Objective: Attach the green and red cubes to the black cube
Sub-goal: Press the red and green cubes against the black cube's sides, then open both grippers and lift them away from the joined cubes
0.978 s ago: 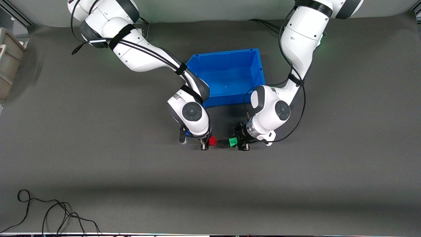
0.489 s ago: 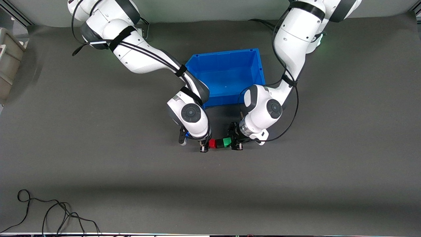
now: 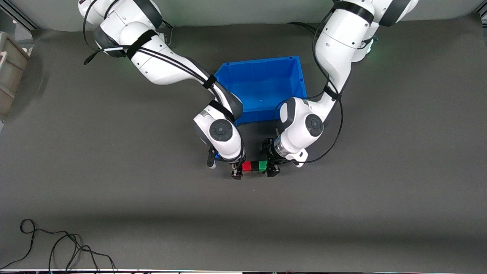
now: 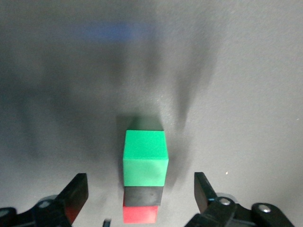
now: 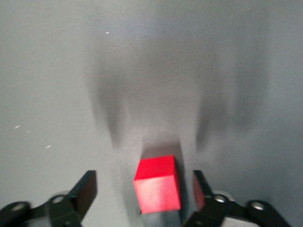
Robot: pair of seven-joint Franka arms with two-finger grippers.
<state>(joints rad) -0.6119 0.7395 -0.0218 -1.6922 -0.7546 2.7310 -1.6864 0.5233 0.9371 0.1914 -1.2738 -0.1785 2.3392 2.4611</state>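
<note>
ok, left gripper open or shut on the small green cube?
Open. In the left wrist view the left gripper's black fingers stand clear of the small bright green cube.

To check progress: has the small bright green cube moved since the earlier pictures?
Yes. Against the fixed blue bin, the small bright green cube has shifted toward the right arm's end and now touches the black cube.

White arms, black straps, cables, dark joint caps

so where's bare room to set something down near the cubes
Bare mat lies nearer the camera than the cube row. It's crowded between the row and the blue bin, where the open left hand and open right hand flank it.
</note>
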